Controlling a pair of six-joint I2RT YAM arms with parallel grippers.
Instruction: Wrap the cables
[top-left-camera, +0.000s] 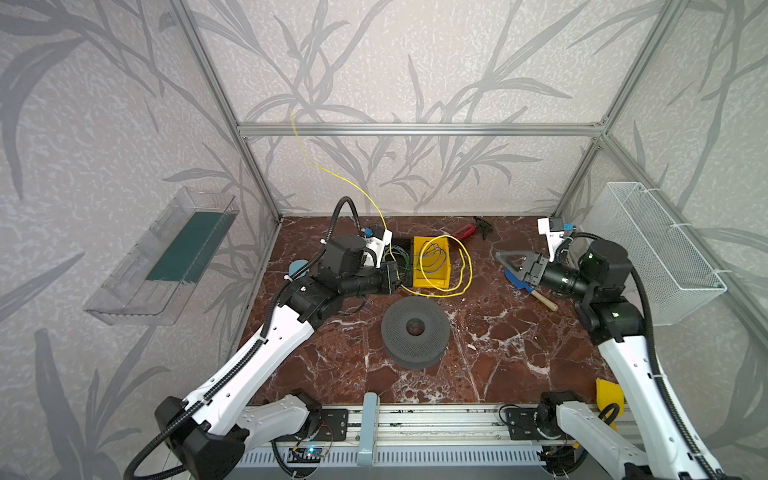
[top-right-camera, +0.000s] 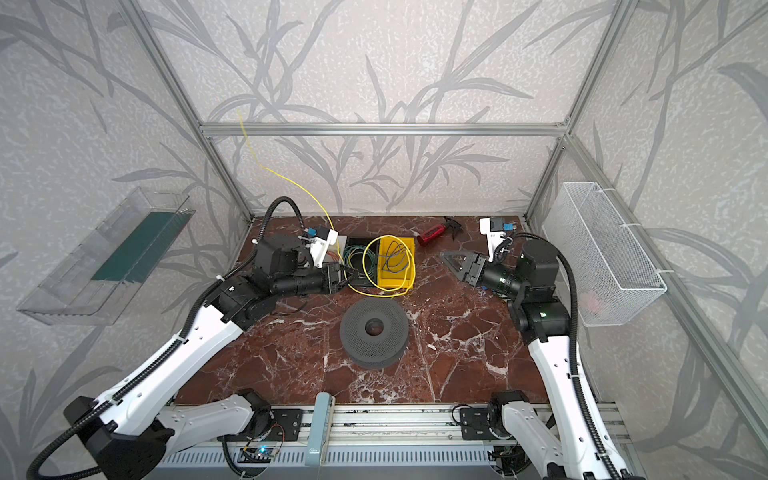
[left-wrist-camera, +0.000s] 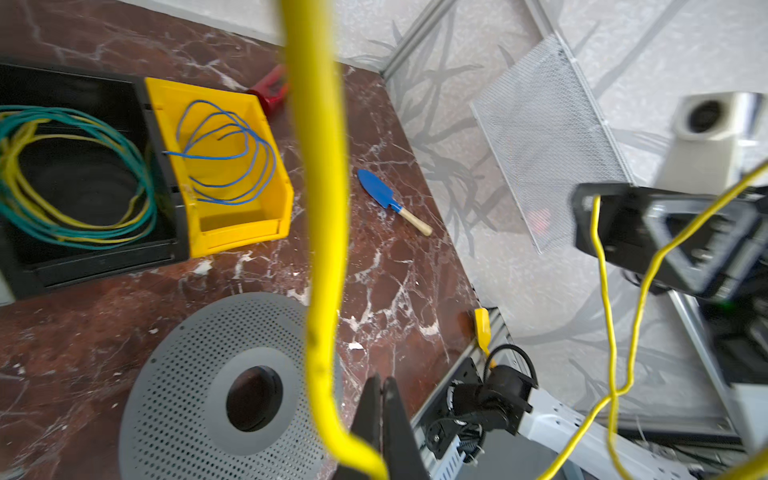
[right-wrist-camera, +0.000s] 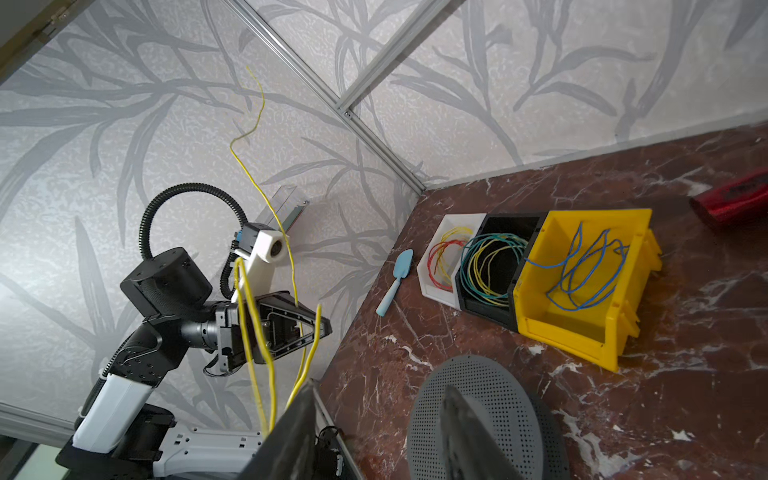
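Note:
The cable is a thin bright yellow wire (top-left-camera: 470, 270). It loops over the yellow bin and the tabletop, and its free tail springs up along the back wall. My left gripper (top-left-camera: 400, 283) is shut on the cable beside the bins. In the left wrist view the cable (left-wrist-camera: 320, 166) runs thick and close down to the pinched left gripper (left-wrist-camera: 382, 380). My right gripper (top-left-camera: 505, 259) hangs open to the right of the loop with nothing between its fingers. The right wrist view shows the right gripper (right-wrist-camera: 380, 388) spread over the grey spool, and the cable (right-wrist-camera: 257, 332) draped round the left gripper.
A yellow bin (top-left-camera: 432, 280) holds blue wire, and a black bin (left-wrist-camera: 25, 266) next to it holds green and yellow coils. A grey perforated spool (top-left-camera: 415, 332) lies mid-table. A blue trowel (top-left-camera: 519, 282), a red spray bottle (top-left-camera: 467, 230) and a white mesh basket (top-left-camera: 652, 249) are at the right.

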